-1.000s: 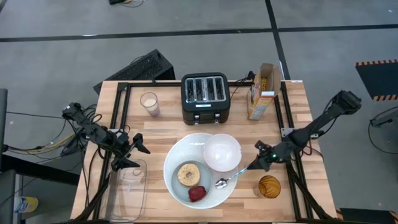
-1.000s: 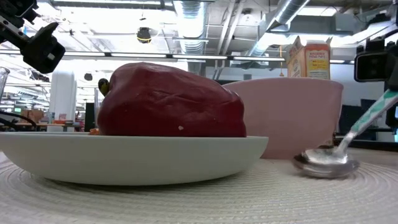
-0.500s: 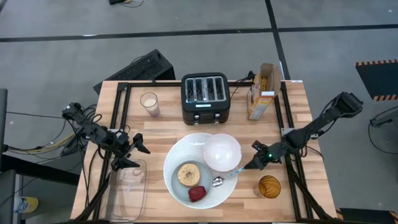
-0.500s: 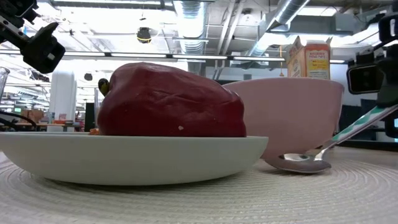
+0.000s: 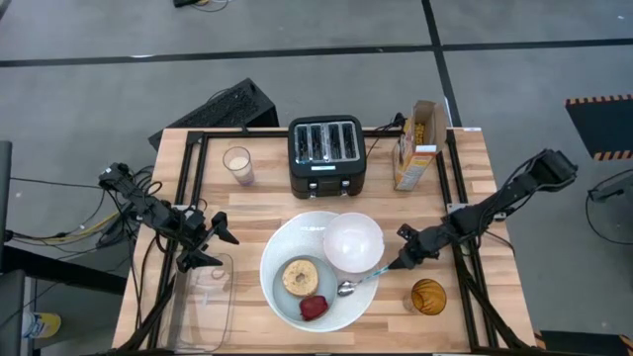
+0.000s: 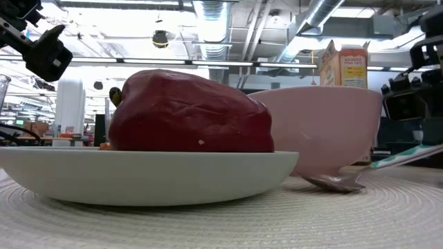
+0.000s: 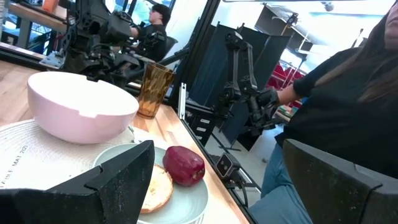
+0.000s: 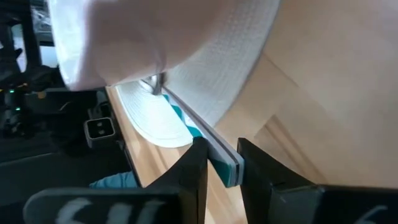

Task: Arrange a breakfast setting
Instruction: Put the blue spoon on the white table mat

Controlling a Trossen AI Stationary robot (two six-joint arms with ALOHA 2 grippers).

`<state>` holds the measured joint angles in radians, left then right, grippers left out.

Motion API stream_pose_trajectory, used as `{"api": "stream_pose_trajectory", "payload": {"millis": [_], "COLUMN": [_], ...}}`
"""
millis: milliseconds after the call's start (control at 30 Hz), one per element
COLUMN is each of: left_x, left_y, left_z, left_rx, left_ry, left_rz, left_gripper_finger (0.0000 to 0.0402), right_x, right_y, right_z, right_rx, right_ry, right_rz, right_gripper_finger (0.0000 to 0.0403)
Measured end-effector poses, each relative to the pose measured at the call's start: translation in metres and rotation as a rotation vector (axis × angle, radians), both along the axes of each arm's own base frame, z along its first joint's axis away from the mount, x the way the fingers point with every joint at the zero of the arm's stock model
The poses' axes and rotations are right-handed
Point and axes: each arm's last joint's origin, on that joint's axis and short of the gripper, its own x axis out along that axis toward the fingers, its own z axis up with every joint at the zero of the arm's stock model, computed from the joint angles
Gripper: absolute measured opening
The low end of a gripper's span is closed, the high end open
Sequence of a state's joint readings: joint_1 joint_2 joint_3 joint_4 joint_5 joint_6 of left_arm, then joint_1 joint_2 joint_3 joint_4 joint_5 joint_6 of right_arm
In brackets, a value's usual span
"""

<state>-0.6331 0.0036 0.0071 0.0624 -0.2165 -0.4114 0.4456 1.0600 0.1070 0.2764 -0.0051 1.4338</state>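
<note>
right gripper (image 5: 397,265) jaws clamp the blue-handled spoon (image 5: 358,282) on the large white plate (image 5: 282,242).

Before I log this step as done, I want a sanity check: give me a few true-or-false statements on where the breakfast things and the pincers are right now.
1. The right pincer grips the spoon by its handle. True.
2. The spoon's head lies inside the bowl. False: it rests on the large plate, beside the bowl.
3. The bagel and the red piece share the small plate. True.
4. The left pincer holds the bagel. False: it is open and empty, off to the left of the plates.
5. The amber cup stands on the large plate. False: it stands on the bare table, right of the plate.
</note>
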Motion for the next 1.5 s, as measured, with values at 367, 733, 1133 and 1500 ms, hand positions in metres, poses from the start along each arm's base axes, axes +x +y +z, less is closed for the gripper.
{"api": "stream_pose_trajectory", "payload": {"millis": [367, 733, 1133, 1500], "left_x": [0.0, 0.0, 0.0, 0.0], "left_y": [0.0, 0.0, 0.0, 0.0], "left_z": [0.0002, 0.0, 0.0001, 0.0001], "left_rx": [0.0, 0.0, 0.0, 0.0], "left_ry": [-0.001, 0.0, 0.0, 0.0], "left_rz": [0.0, 0.0, 0.0, 0.0], "left_gripper_finger": [0.034, 0.034, 0.034, 0.034], "right_x": [0.0014, -0.0022, -0.0024, 0.0026], "right_y": [-0.0059, -0.008, -0.0074, -0.0044], "right_z": [-0.0025, -0.0072, -0.0067, -0.0002], "right_rx": [-0.011, -0.02, -0.003, -0.005], "right_ry": [0.023, 0.09, 0.091, 0.085], "right_rz": [-0.037, -0.057, -0.044, -0.006], "right_gripper_finger": [0.0089, 0.0161, 0.0174, 0.0174]}}
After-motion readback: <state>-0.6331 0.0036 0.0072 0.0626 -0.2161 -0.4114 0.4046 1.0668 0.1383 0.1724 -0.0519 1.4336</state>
